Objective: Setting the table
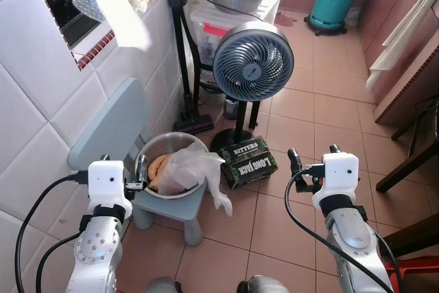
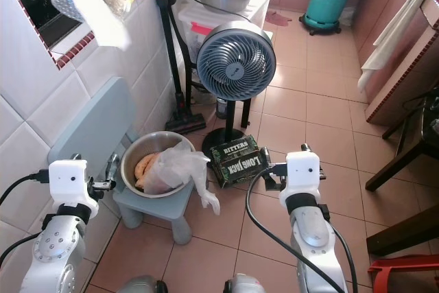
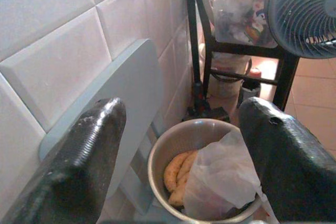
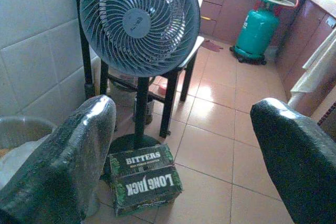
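While both arms hover raised with nothing held, the left gripper gapes wide just above the metal bowl of yellowish food on the small blue stool, near the tiled wall. The right gripper is equally wide, to the right of the dark carton. A loose plastic bag drapes the rim; I'd worry a finger snags it and tips the bowl off.

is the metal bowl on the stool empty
No, the metal bowl holds yellowish food and a crumpled plastic bag.
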Controlling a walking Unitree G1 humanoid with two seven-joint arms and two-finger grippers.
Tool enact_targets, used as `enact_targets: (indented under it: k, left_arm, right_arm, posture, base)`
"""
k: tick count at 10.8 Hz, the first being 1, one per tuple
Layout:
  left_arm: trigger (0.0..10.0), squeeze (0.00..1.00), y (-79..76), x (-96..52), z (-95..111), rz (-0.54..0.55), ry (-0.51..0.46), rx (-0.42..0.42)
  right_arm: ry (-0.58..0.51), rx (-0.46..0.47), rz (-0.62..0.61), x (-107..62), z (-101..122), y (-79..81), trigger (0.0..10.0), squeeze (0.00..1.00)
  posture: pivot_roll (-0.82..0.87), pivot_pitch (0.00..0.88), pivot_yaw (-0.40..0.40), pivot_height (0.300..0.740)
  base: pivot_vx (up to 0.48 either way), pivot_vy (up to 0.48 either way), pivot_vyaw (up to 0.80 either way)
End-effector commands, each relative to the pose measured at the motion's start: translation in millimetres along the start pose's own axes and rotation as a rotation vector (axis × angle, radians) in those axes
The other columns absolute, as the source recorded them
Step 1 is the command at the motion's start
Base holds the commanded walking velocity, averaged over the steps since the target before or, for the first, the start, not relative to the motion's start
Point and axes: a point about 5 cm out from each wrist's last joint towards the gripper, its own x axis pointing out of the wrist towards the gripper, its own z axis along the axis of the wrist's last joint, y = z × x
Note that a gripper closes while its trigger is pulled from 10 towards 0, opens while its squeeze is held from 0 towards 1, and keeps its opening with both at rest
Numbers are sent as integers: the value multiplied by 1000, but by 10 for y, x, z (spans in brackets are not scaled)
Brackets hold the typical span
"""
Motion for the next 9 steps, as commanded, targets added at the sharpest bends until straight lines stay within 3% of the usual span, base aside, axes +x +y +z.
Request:
enact_targets:
  k: [1,2,3,9]
  left_arm:
    - [10000,0,-248,239,334,-122,-40,-73]
    - [10000,0,-215,188,326,-119,-13,-41]
    - [10000,0,-222,183,325,-126,-17,-45]
    - [10000,0,-224,188,324,-125,-17,-36]
  right_arm:
    - [28,13,-23,127,275,-86,10000,0]
    - [34,118,-3,-39,218,-43,10000,0]
    - [76,146,-33,-86,136,-19,10000,0]
    - [87,150,-37,-88,118,-10,10000,0]
  posture:
    - [-53,202,50,740]
    - [-51,189,38,740]
    - [-49,186,34,740]
    - [-49,186,34,740]
  base:
    - [0,0,0]
    - [0,0,0]
    - [0,0,0]
    - [0,0,0]
